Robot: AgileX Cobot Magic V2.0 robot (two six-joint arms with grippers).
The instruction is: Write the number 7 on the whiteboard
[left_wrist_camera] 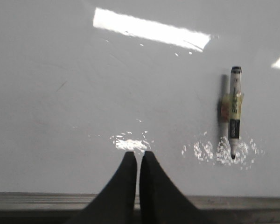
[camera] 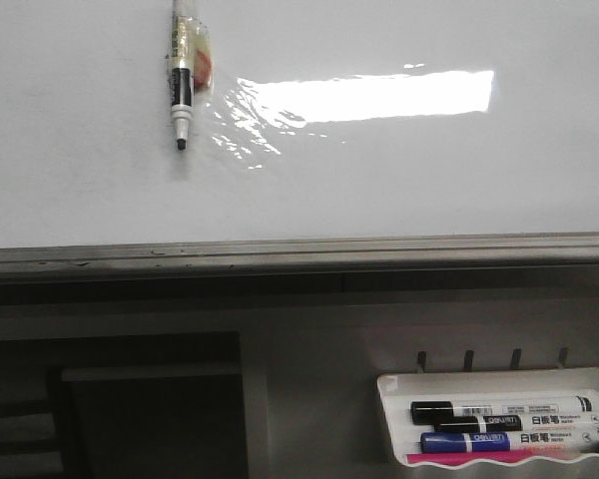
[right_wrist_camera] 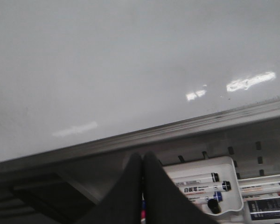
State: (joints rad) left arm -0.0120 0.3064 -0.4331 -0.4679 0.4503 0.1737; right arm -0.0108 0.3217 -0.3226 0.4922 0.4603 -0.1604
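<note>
**Waiting to start: board blank, no 7 yet**

Showing a large glossy white whiteboard with grey metal lower edge, no number 7 visible in any view. A black-tipped marker hangs against the board, upper left in front view, unheld. Left gripper and right gripper: jaws clenched, empty. White marker tray below the board holds spare pens. Judged: writing all still to do.

You have the marker hanging tip down against the whiteboard, toward its upper left. Below the board's lower edge, at the lower right, the tray holds 4 pens lying sideways
</note>
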